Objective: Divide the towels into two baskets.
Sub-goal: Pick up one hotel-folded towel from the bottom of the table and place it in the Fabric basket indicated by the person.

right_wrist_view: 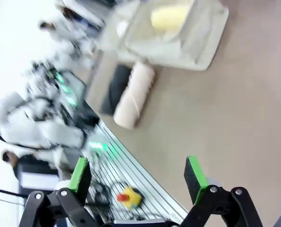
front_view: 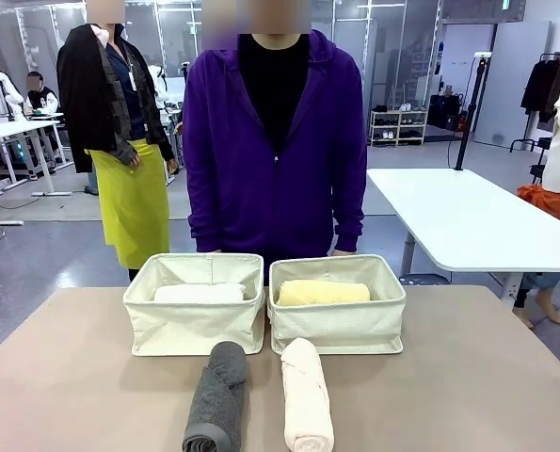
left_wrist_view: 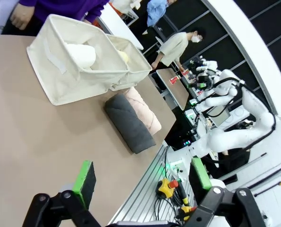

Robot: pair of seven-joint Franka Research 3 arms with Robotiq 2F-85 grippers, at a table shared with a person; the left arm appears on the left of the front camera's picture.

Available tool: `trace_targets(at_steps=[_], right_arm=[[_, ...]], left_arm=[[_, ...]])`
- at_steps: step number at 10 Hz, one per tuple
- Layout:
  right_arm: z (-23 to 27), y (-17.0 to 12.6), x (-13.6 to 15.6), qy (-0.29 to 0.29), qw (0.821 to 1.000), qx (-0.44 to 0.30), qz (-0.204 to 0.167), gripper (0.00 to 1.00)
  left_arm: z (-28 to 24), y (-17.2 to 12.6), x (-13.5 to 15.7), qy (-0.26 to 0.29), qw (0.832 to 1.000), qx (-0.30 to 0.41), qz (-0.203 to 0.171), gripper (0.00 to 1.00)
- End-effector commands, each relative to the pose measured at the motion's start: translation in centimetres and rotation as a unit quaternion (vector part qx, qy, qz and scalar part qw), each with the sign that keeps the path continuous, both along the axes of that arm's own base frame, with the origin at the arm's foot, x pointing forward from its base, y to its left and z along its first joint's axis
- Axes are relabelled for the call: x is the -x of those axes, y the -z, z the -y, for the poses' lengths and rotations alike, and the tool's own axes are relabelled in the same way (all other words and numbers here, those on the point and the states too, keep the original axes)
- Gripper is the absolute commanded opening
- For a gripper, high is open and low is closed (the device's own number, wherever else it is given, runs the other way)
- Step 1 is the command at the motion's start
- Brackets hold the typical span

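In front of the baskets [front_view: 197,330], grey towel [front_view: 218,395] and pink towel [front_view: 307,395] are lying loose, probably soft and light, so I'm favouring a mid-roll pinch. Left gripper [left_wrist_view: 142,176] and right gripper [right_wrist_view: 137,172] are gaping wide, holding nothing.

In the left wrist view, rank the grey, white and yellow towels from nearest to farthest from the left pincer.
1. Grey towel, loose on the table, closest to the left pincer.
2. White towel, in the nearer basket.
3. Yellow towel, in the farther basket.
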State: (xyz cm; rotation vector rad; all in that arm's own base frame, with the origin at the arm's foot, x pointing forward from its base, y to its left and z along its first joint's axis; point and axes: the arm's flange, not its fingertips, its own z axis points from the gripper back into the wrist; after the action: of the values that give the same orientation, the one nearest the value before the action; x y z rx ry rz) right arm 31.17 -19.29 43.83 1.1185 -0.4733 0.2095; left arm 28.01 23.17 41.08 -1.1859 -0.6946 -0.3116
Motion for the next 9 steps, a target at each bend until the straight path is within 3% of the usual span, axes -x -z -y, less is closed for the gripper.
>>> trace_targets(at_steps=[1, 3, 4, 9], right_arm=[[1.0, 3.2, -1.3, -0.008, 0.995, -0.093, 0.035, 1.00], [1.8, 5.7, -1.3, 0.004, 0.993, -0.115, 0.033, 1.00], [2.1, 3.7, 0.5, 0.026, 0.995, -0.096, 0.019, 1.00], [2.1, 3.7, 0.5, 0.026, 0.995, -0.096, 0.019, 1.00]], left_arm=[[-0.1, -0.2, 0.6, 0.004, 1.000, 0.002, 0.004, 1.00], [-0.1, -0.2, 0.6, 0.004, 1.000, 0.002, 0.004, 1.00], [-0.1, -0.2, 0.6, 0.004, 1.000, 0.002, 0.004, 1.00], [-0.1, -0.2, 0.6, 0.004, 1.000, 0.002, 0.004, 1.00]])
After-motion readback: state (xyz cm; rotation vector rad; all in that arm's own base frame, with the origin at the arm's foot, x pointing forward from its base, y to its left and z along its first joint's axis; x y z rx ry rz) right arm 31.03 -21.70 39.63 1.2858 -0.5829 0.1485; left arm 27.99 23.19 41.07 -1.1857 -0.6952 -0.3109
